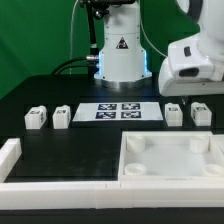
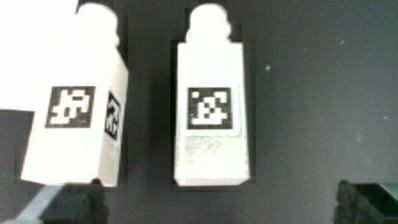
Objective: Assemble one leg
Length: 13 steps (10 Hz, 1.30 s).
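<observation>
A large white square tray piece (image 1: 170, 165) with moulded corner sockets lies on the matte black bench (image 1: 90, 140), a green backdrop (image 1: 40, 40) behind. The flat marker board (image 1: 118, 110) sits mid-bench. The leg (image 2: 214, 110), a stubby white plastic tagged block, lies below the wide-spread jaws, its twin (image 2: 80, 110) just beside.
</observation>
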{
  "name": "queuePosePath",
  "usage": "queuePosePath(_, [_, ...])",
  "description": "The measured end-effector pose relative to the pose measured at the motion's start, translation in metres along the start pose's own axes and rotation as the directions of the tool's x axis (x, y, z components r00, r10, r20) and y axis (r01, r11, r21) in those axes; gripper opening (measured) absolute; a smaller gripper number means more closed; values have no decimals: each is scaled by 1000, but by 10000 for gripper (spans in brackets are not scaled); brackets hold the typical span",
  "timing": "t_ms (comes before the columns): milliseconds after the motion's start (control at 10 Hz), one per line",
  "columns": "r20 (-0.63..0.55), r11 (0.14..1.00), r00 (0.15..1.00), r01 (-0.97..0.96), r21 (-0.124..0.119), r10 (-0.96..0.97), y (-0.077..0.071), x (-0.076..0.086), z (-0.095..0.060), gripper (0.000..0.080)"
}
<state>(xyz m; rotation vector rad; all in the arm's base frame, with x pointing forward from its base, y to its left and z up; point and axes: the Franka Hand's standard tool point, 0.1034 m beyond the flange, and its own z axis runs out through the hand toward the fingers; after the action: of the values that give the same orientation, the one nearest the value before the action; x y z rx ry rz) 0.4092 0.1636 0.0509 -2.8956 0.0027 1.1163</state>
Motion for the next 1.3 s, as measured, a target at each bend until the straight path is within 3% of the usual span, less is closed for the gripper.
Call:
queuePosePath(200, [115,1000,993,4,-6,-3,0,2,1,649])
queuePosePath(400, [99,1000,995,5,-5,-4,-2,5,2,649])
queuePosePath(900, [124,1000,992,-1,-26,4,-4,0,48,649])
queuePosePath(1200, [130,1000,991,-4,-27,7,-4,0,54,649])
queuePosePath(1300, [130,1000,991,-4,-27,7,-4,0,54,564])
